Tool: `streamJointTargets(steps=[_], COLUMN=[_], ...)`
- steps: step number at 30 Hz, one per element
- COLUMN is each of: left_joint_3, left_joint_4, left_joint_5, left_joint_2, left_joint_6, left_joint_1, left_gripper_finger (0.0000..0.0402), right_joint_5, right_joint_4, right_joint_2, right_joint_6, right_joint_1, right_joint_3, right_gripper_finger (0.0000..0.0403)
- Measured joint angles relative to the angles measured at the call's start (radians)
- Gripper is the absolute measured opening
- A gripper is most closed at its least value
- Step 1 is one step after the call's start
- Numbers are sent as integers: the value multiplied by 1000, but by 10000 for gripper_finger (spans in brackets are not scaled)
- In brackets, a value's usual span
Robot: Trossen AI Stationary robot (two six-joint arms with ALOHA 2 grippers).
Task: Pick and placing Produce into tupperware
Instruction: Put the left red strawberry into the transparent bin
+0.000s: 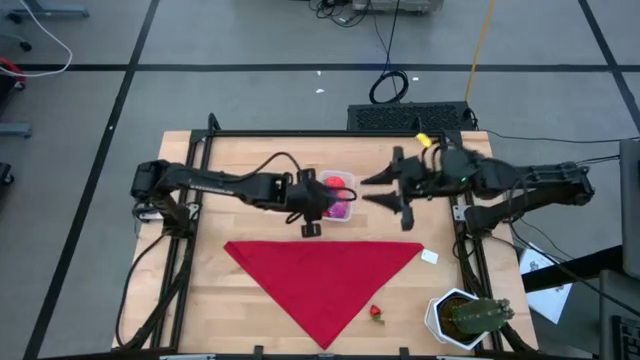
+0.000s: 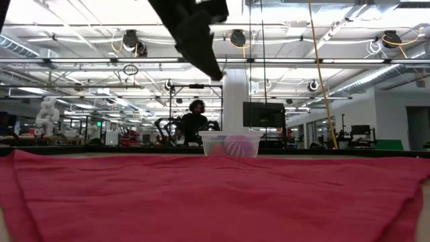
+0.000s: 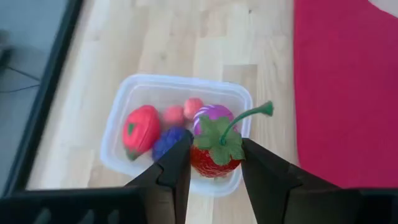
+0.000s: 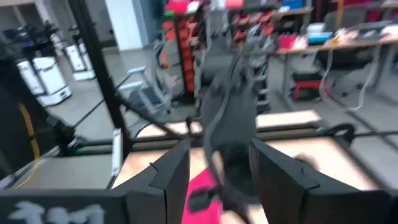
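Observation:
The clear tupperware (image 3: 118, 134) stands on the wooden table (image 1: 250, 165) at mid-table and holds several toy produce pieces: a red one (image 3: 140, 129), a dark blue one (image 3: 168, 142), pinkish ones (image 3: 183, 111) and a magenta one (image 3: 211, 115). My left gripper (image 3: 216, 144) is shut on a red toy strawberry (image 3: 214, 160) with a green cap and stem, well above the tub's edge. My right gripper (image 1: 372, 190) hangs open in the air to the right of the tupperware (image 1: 340, 195), with nothing between its fingers. Another small red produce piece (image 1: 377, 314) lies near the table's front edge. My left gripper pinches the strawberry's red body (image 3: 211, 167) between its two fingers, just below the green cap. The fingers (image 3: 177, 168) slant down from the table's left. The strawberry is lifted clear, stem end up, over the rim of the tupperware.
A red cloth (image 1: 325, 275), folded to a triangle, covers the table's near middle. A white pot with a green cactus (image 1: 468, 318) stands at the near right corner. A small white tag (image 1: 430, 257) lies beside the cloth. People and equipment show in the room beyond.

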Motion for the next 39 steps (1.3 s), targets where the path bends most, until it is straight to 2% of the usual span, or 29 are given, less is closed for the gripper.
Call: streamJointTargets(steps=[13,17,29,39], left_joint_3=[180,237,247,247], left_joint_4=[-21,-77,-86,-95], left_joint_5=[81,91,85,85], left_joint_2=[290,361,368,368], left_joint_6=[110,110,45,53], left_joint_1=[94,116,154,153], left_gripper_finger=[125,125,125,126], right_joint_5=[5,57,79,79], right_joint_4=[13,8,2,2], right_joint_2=[-133,-140,-127,-101], right_joint_6=[-113,-138,-176,-181], right_joint_1=[-166,-190,-217,-217], right_joint_3=[0,0,0,0], right_gripper_finger=[157,157,157,157])
